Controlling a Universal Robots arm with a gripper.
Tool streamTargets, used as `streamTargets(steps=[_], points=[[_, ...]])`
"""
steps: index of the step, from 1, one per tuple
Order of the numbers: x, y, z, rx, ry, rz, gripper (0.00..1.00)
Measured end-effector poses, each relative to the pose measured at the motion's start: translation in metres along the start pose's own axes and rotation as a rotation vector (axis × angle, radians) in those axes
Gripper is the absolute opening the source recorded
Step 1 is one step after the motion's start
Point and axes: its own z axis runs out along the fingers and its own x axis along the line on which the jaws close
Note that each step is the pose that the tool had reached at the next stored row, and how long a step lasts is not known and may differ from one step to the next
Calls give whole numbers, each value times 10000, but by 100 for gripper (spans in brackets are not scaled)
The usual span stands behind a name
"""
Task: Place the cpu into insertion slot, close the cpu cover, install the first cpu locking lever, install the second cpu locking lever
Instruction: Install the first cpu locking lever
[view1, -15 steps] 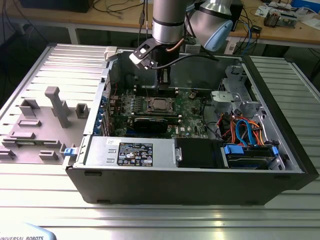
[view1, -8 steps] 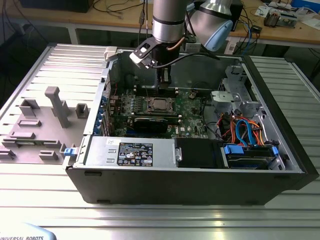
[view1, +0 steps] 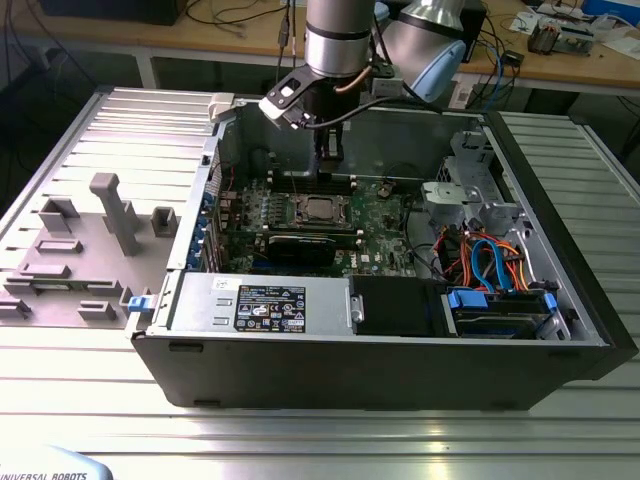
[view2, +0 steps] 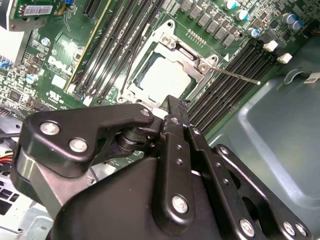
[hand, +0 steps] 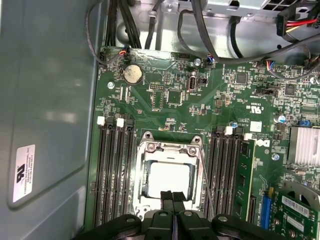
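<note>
– Dull silver, that's the top of the cpu (hand: 167, 179)? Where is it sitting?

– Yes. It lies flat in the insertion slot (view1: 302, 208) on the green circuit board (hand: 165, 107), metal face up, inside the open computer case (view1: 380, 375) on the ribbed tabletop (view1: 300, 440).

– Which way does it point?

– It's square, so it has no long axis I can make out. Its edges run parallel to the black memory slots (hand: 114, 170) on both sides of it. I can't make out any corner mark; the top glares nearly white in both wrist views.

– And the cpu cover (hand: 170, 152)?

– Down over the chip, as far as I can tell: a silver-grey frame whose window shows the cpu. The frame looks a little longer along the memory slots' direction than across it.

– Any lever in sight?

– In the second wrist view a thin metal lever rod (view2: 235, 75) slants out from one corner of the socket, above the neighbouring memory slots. Whether the other one is latched, I cannot tell.

– The gripper (hand: 172, 196)?

– It hangs over the socket's edge, close above the cover. The black fingers (hand: 166, 197) are pressed together, tip to tip, with nothing between them. Whether they touch the frame I can't tell.
</note>
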Motion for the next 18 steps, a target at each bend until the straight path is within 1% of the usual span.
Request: streamTargets(steps=[4,5,6,8,18], points=[[0,0,-11,-1,1,-62,11],[-1,0,-12,-5,-2,-227,11],[-1,0,-12,-14,-3,-514,11],[-1,0,-12,-20,-5,-699,11],[-1,0,-12,-21,-5,-719,11]])
